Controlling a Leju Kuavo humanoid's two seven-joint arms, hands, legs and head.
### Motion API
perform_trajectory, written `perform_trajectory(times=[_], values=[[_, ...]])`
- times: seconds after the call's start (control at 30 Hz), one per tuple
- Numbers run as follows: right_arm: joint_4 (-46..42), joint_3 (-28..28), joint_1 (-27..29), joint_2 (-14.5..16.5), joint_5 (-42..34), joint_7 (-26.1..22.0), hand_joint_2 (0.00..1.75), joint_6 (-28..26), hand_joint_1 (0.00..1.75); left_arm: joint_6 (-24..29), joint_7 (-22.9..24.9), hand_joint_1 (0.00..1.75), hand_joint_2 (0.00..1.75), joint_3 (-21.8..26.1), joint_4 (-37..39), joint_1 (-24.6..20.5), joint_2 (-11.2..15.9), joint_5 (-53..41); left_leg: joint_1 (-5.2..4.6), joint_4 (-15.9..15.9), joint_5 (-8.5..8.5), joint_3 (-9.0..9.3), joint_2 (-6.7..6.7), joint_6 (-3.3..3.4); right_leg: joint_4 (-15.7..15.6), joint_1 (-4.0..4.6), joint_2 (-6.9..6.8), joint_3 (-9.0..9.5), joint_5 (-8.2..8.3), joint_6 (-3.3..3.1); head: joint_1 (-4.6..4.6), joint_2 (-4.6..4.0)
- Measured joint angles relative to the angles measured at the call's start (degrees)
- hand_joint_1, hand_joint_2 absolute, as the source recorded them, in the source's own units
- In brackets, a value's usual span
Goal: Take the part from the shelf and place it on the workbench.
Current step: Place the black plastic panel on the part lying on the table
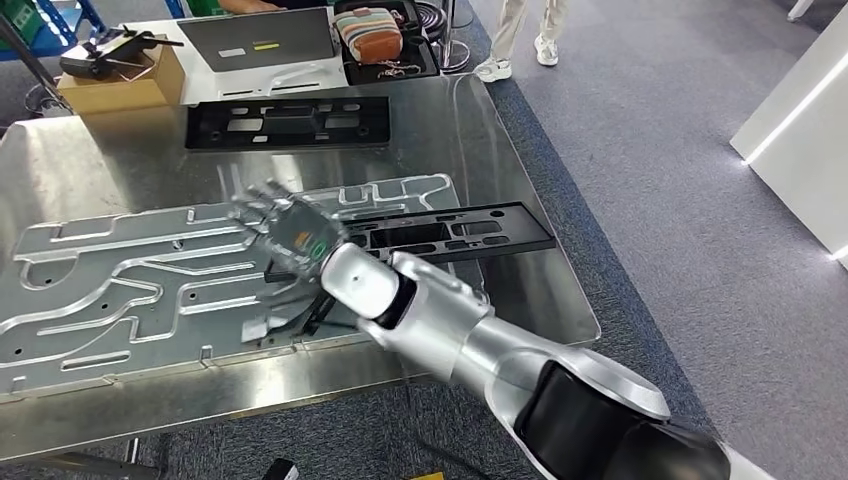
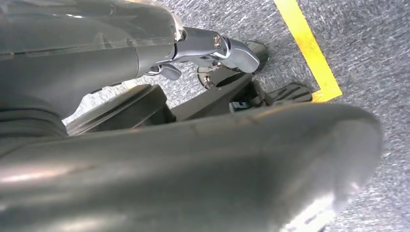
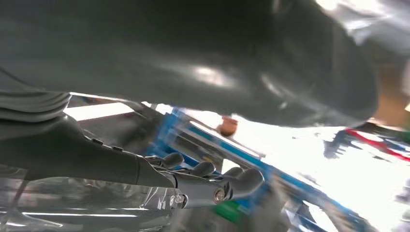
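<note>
You see the part [image 1: 450, 232], a long black frame, lying flat on the workbench [image 1: 520, 140], its left end on the grooved metal plate [image 1: 120, 270]. The right hand [image 1: 285, 240] hovers over this plate, fingers spread, holding nothing. The left hand [image 2: 212, 48] hangs above grey carpet with a yellow line [image 2: 309, 43]; its fingers are apart and empty. A second black frame [image 1: 288, 122] lies further back. Behind it a cardboard box [image 1: 125, 85] carries a controller [image 1: 105, 52], and a black tray [image 1: 420, 50] holds a striped pouch [image 1: 368, 32]. No writing is readable.
</note>
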Motion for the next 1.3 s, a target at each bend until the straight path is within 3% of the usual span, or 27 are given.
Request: perform_trajectory(times=[0.07, 0.2, 0.3, 0.37, 0.43, 0.47, 0.5, 0.53, 0.63, 0.7, 0.8, 0.87, 0.93, 0.97, 1.0, 1.03, 1.07, 1.13, 1.17, 1.2, 1.3], values=[[-6.10, 1.48, 1.39, -0.94, 0.43, 0.59, 0.00, 2.27, 0.00, -0.01, 0.30, 0.00, 0.00, 0.32, 0.00, -0.16, 0.02, 0.30, -0.04, 0.09, -0.05, -0.08, -0.07, 0.08, 0.00, -0.04, -0.12, 0.00, -0.03, 0.09, 0.00, 0.00], [-11.48, 2.56, 2.32, -2.07, 0.22, -0.73, 0.00, 0.47, 0.00, -0.03, 0.91, 0.00, 0.00, 1.10, 0.00, -0.23, 0.06, 0.92, -0.14, 0.52, -0.07, -0.27, -0.10, 0.38, -0.02, -0.32, -0.13, 0.05, 0.19, 0.44, 0.00, 0.00], [-12.72, 3.08, 2.67, -2.30, 0.18, -1.26, 0.00, -0.53, 0.00, -0.11, 1.30, 0.00, 0.00, 1.60, 0.00, -0.43, 0.03, 1.42, 0.10, 0.29, 0.71, -0.25, 0.17, 1.09, 0.61, -0.41, -0.18, -0.17, -0.37, 0.96, 0.01, 0.00], [-13.23, 3.27, 2.78, -2.53, 0.18, -1.32, 0.00, -0.77, 0.00, -0.20, 1.42, 0.00, 0.00, 1.78, 0.00, -0.48, -0.01, 1.53, 0.30, -0.05, 1.31, -0.44, 0.50, 1.65, 5.17, -0.37, -0.61, -1.84, -4.17, 1.02, 0.01, 0.00], [-13.47, 3.38, 3.13, -2.74, 0.20, -1.33, 0.00, -0.92, 0.00, -0.26, 1.50, 0.00, 0.00, 1.87, 0.00, -0.46, 0.00, 1.53, 0.06, 0.06, 1.60, -0.94, 0.71, 1.89, 13.68, -0.36, -0.91, -4.72, -9.20, 0.99, 0.00, 0.00], [-13.52, 3.42, 3.38, -2.87, 0.21, -1.33, 0.00, -0.97, 0.00, -0.29, 1.54, 0.00, 0.00, 1.90, 0.00, -0.45, 0.00, 1.53, -0.04, 0.18, 1.73, -1.24, 0.79, 1.89, 17.07, -0.36, -0.95, -5.66, -10.67, 0.96, 0.00, 0.00], [-13.52, 3.46, 3.60, -2.99, 0.23, -1.33, 0.00, -1.00, 0.00, -0.33, 1.57, 0.00, 0.00, 1.92, 0.00, -0.44, 0.00, 1.53, -0.13, 0.33, 1.85, -1.54, 0.84, 1.84, 18.51, -0.36, -0.97, -5.60, -11.10, 0.87, 0.00, 0.00], [-13.55, 3.50, 3.74, -3.09, 0.24, -1.33, 0.00, -1.03, 0.00, -0.38, 1.61, 0.00, 0.00, 1.96, 0.00, -0.44, 0.00, 1.53, -0.20, 0.53, 1.96, -1.86, 0.85, 1.75, 17.44, -0.34, -1.01, -4.25, -10.52, 0.69, 0.00, 0.00], [-13.95, 3.56, 3.77, -3.17, 0.31, -1.30, 0.00, -1.19, 0.00, -0.49, 1.70, 0.00, 0.00, 2.14, 0.00, -0.48, -0.07, 1.53, -0.33, 1.10, 2.20, -2.56, 0.82, 1.33, 6.11, 0.09, -1.14, 3.59, -7.77, -0.38, -0.01, 0.00], [-14.22, 3.57, 3.65, -3.22, 0.38, -1.25, 0.00, -1.34, 0.00, -0.56, 1.73, 0.00, 0.00, 2.25, 0.00, -0.58, -0.15, 1.53, -0.19, 1.16, 2.52, -2.73, 0.81, 0.66, 2.73, 0.65, -1.23, 5.55, -7.33, -0.88, 0.00, 0.00], [-14.30, 3.57, 3.50, -3.29, 0.44, -1.20, 0.00, -1.46, 0.00, -0.64, 1.88, 0.00, 0.00, 2.34, 0.00, -0.67, -0.22, 1.53, -0.06, 1.20, 2.51, -3.10, 0.76, -0.55, 1.62, 0.54, -1.40, 5.39, -6.24, -1.71, 0.00, 0.00], [-14.31, 3.57, 3.43, -3.28, 0.46, -1.20, 0.00, -1.53, 0.00, -0.66, 1.98, 0.00, 0.00, 2.40, 0.00, -0.62, -0.21, 1.54, 0.04, 4.39, -0.70, -4.30, 0.72, -1.09, 0.72, 0.14, -1.62, 4.96, -5.12, -2.35, -0.01, 0.00], [-14.29, 3.61, 3.44, -3.30, 0.46, -1.20, 0.00, -1.59, 0.00, -0.66, 2.05, 0.00, 0.00, 2.51, 0.00, -0.66, -0.20, 1.55, 0.31, 11.57, -5.77, -6.46, 0.71, -1.59, 0.67, 0.16, -1.74, 3.93, -4.25, -2.58, -0.02, 0.00], [-14.27, 3.65, 3.49, -3.31, 0.45, -1.20, 0.00, -1.60, 0.00, -0.66, 2.07, 0.00, 0.00, 2.59, 0.00, -0.66, -0.19, 1.55, 0.43, 14.87, -7.42, -7.22, 0.72, -1.87, 0.76, 0.16, -1.77, 3.29, -3.84, -2.52, -0.02, 0.00], [-14.24, 3.70, 3.55, -3.32, 0.44, -1.20, 0.00, -1.61, 0.00, -0.67, 2.10, 0.00, 0.00, 2.66, 0.00, -0.65, -0.18, 1.55, 0.56, 16.58, -7.90, -7.23, 0.73, -2.13, 0.87, 0.13, -1.79, 2.63, -3.43, -2.44, -0.02, 0.00], [-14.22, 3.75, 3.58, -3.33, 0.43, -1.21, 0.00, -1.62, 0.00, -0.67, 2.13, 0.00, 0.00, 2.72, 0.00, -0.65, -0.14, 1.55, 0.73, 16.21, -7.24, -6.27, 0.74, -2.38, 1.02, 0.07, -1.81, 1.96, -3.01, -2.29, -0.02, 0.00], [-14.20, 3.79, 3.58, -3.33, 0.41, -1.21, 0.00, -1.65, 0.00, -0.68, 2.16, 0.00, 0.00, 2.77, 0.00, -0.68, -0.07, 1.56, 0.96, 13.65, -5.79, -4.19, 0.75, -2.63, 1.24, -0.04, -1.80, 1.28, -2.61, -2.06, -0.02, 0.00], [-14.20, 3.81, 3.53, -3.30, 0.38, -1.22, 0.00, -1.73, 0.00, -0.68, 2.22, 0.00, 0.00, 2.81, 0.00, -0.86, 0.03, 1.60, 1.26, 5.83, -3.86, 1.05, 0.65, -2.94, 1.91, -0.12, -1.73, 0.07, -1.92, -1.42, -0.02, 0.00], [-14.19, 3.82, 3.52, -3.29, 0.37, -1.24, 0.00, -1.78, 0.00, -0.69, 2.23, 0.00, 0.00, 2.83, 0.00, -0.94, 0.04, 1.65, 1.25, 3.05, -3.53, 2.82, 0.50, -2.67, 2.18, -0.07, -1.68, -0.31, -1.58, -1.04, -0.01, 0.00], [-14.19, 3.82, 3.50, -3.27, 0.36, -1.25, 0.00, -1.85, 0.00, -0.69, 2.25, 0.00, 0.00, 2.84, 0.00, -1.01, 0.03, 1.69, 1.14, 1.65, -3.72, 3.53, 0.33, -2.26, 2.39, 0.01, -1.64, -0.54, -1.23, -0.69, -0.01, 0.00], [-14.12, 3.83, 3.47, -3.30, 0.31, -1.26, 0.00, -2.02, 0.00, -0.70, 2.32, 0.00, 0.00, 2.89, 0.00, -1.02, 0.01, 1.74, 0.89, 1.50, -2.99, 2.68, 0.31, -0.54, 2.36, -0.02, -1.53, -0.89, -0.44, 0.34, 0.00, 0.00]])
